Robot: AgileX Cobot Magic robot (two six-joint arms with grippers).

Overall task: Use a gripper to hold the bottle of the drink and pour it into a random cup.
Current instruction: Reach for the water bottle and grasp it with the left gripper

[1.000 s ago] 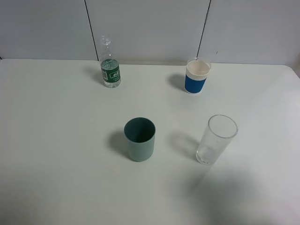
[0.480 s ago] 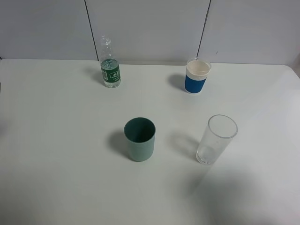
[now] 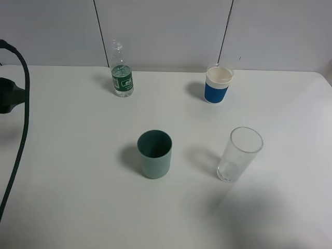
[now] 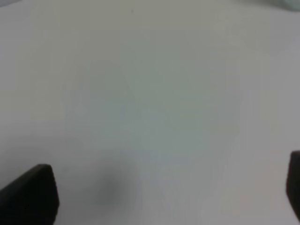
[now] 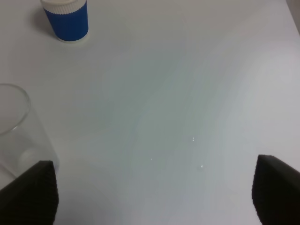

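The bottle of the drink (image 3: 122, 72), clear with a green label, stands upright at the back left of the white table (image 3: 78, 155). The teal-green cup (image 3: 154, 154) stands upright near the table's middle. My left arm (image 3: 9, 94) shows only as a black body with a cable at the far left edge, well left of the bottle. My left gripper (image 4: 161, 192) is open over bare table, with only its dark fingertips (image 4: 29, 194) showing. My right gripper (image 5: 152, 190) is open too, beside the clear glass; it is out of the high view.
A white cup with a blue sleeve (image 3: 218, 84) stands at the back right and also shows in the right wrist view (image 5: 65, 18). A tall clear glass (image 3: 238, 154) stands right of the teal cup and close to my right gripper (image 5: 16, 126). A black cable (image 3: 18, 150) hangs along the left edge.
My left arm and its cable have come into the high view at the far left edge. The bottle, cups and glass have not moved.
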